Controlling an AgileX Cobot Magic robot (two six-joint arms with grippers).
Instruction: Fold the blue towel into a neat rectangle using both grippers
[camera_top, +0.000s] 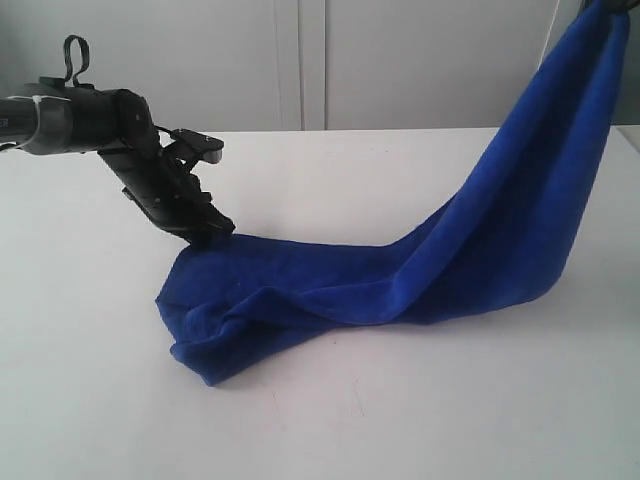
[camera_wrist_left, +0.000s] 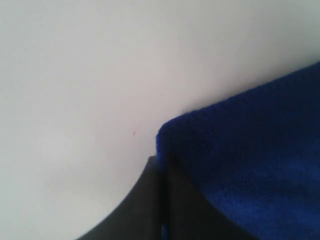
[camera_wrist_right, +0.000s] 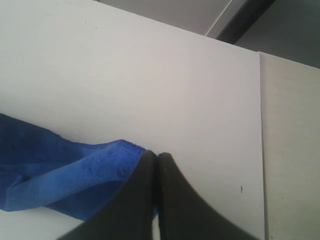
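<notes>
Diagonally — blue towel (camera_top: 420, 270), right end high

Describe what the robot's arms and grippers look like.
The left arm is black and jointed, with a grey band and a black cable loop on top. The left gripper is a black two-fingered claw. The right gripper looks dark and tapered, seen close up.

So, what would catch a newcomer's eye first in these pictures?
The blue towel stands out most: one end hangs high at the upper right of the exterior view, pinched in the shut right tool, and it slopes down to a crumpled heap on the white table. At that low end, left of centre, the left tool is shut on its edge.
</notes>
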